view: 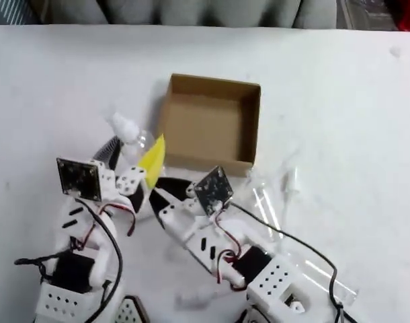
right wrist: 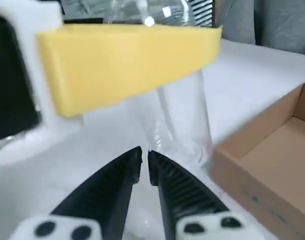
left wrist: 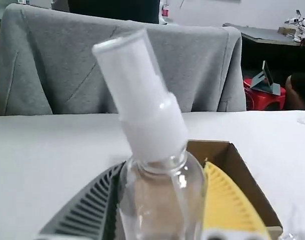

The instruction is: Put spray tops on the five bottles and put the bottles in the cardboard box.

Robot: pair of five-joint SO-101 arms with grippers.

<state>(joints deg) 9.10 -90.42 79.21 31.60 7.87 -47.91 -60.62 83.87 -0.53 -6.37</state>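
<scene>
My left gripper is clamped on a bottle. A ribbed grey finger presses one side of it and a ribbed yellow finger the other. The bottle is clear, smooth and round-shouldered. It is tilted, and a white spray top sits on its neck under a frosted cylindrical cap. It is just beside the left wall of the cardboard box, near that box's near left corner and outside it.

My right gripper holds nothing. Its black ridged fingers are drawn together with only a sliver between the tips. They point at the base of the same bottle, close to the box's near wall.

The box is plain brown card, square and open-topped, and stands about mid-worktop. The worktop is matte white, with broad bare room toward its far edge and both far corners. Near the box's near right corner, loose bottles of clear plastic lie on their sides, narrowing the room there. A grey upholstered seat stands beyond the far edge.
</scene>
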